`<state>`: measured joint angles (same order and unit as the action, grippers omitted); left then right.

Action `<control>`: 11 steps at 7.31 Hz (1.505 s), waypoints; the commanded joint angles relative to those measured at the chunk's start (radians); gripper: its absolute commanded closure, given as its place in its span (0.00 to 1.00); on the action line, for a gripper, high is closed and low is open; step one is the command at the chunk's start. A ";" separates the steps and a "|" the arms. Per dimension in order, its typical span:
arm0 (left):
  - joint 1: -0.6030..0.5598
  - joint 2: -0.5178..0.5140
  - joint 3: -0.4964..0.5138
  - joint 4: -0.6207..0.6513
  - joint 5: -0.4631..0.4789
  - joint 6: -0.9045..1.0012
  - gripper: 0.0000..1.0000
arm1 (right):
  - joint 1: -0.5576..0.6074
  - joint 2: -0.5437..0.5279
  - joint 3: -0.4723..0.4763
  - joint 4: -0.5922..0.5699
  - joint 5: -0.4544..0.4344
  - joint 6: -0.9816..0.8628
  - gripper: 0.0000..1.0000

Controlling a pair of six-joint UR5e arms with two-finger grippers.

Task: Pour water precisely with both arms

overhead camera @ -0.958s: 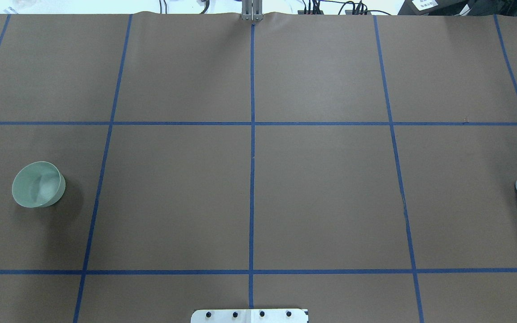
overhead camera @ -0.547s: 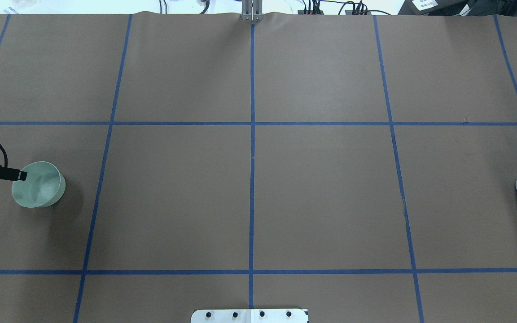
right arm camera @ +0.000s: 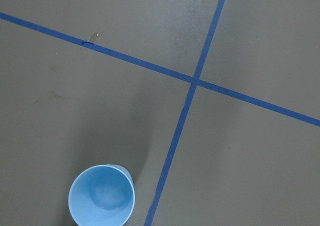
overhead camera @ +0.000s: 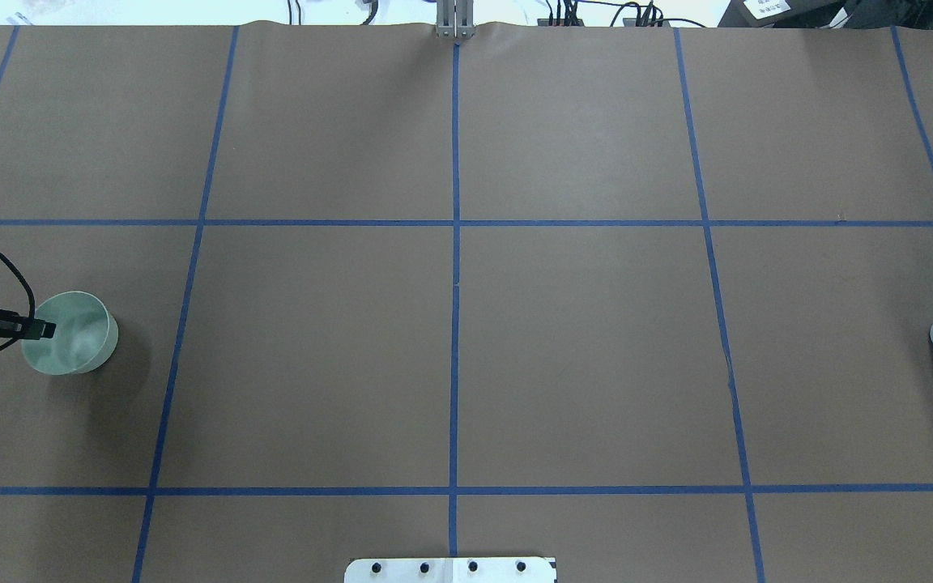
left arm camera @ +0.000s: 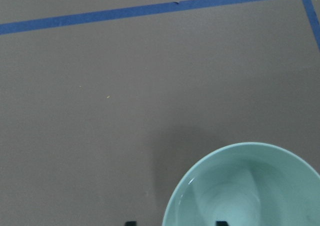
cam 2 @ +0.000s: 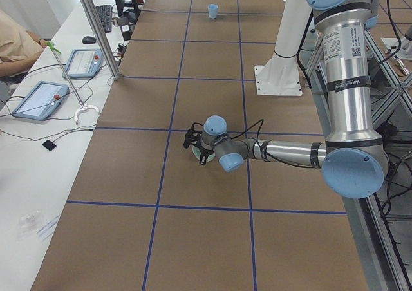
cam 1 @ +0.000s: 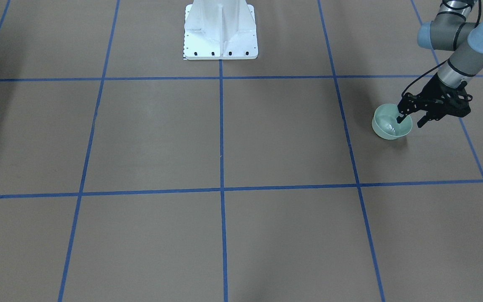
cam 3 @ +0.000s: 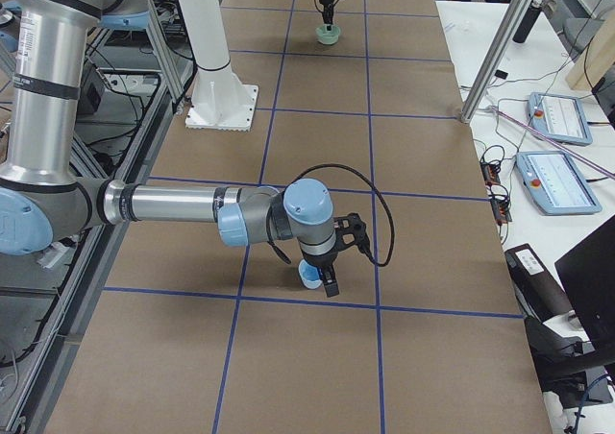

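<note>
1. The left gripper (cam 1: 410,122) has its jaws apart, astride the rim of the pale green bowl (cam 1: 382,131). One fingertip (left arm camera: 220,223) is inside the bowl and the other is outside its wall. Neither is seen pressing on it.
2. The water (cam 1: 390,125) lies in that bowl, just beside the inner finger, as a faint glint.
3. The left arm (cam 1: 461,58) slants down to the bowl, and a black cable (overhead camera: 17,279) loops beside it.
4. The right gripper (cam 3: 327,285) hangs at the light-blue cup (right arm camera: 101,196), well apart from the bowl at the table's (overhead camera: 580,340) other end. It shows only in the side view, and it is open; its wrist camera shows no fingers.
5. Whether the cup holds water cannot be made out. The overhead view cuts off most of the left gripper and part of the cup.
6. A second ago only the gripper's tip showed, clear of the bowl. Half a second ago it reached the rim, and now it is over the bowl's inside. The bowl and cup have not moved.
</note>
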<state>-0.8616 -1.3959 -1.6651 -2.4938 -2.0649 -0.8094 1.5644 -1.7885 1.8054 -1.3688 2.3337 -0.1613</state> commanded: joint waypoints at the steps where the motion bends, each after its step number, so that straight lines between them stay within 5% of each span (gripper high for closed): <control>1: 0.001 -0.003 -0.011 0.000 0.002 0.003 1.00 | -0.001 0.001 -0.001 -0.001 -0.001 0.000 0.00; 3: -0.001 -0.020 -0.076 0.041 -0.026 -0.007 1.00 | -0.001 0.001 -0.001 -0.001 -0.001 0.008 0.00; 6: 0.003 -0.235 -0.197 0.394 -0.054 -0.025 1.00 | -0.001 0.001 -0.003 -0.001 -0.001 0.017 0.00; 11: 0.249 -0.734 0.071 0.483 0.095 -0.327 1.00 | -0.001 0.012 -0.023 -0.001 -0.001 0.019 0.00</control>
<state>-0.6766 -2.0214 -1.6671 -2.0136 -2.0219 -1.0713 1.5631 -1.7791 1.7892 -1.3698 2.3334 -0.1427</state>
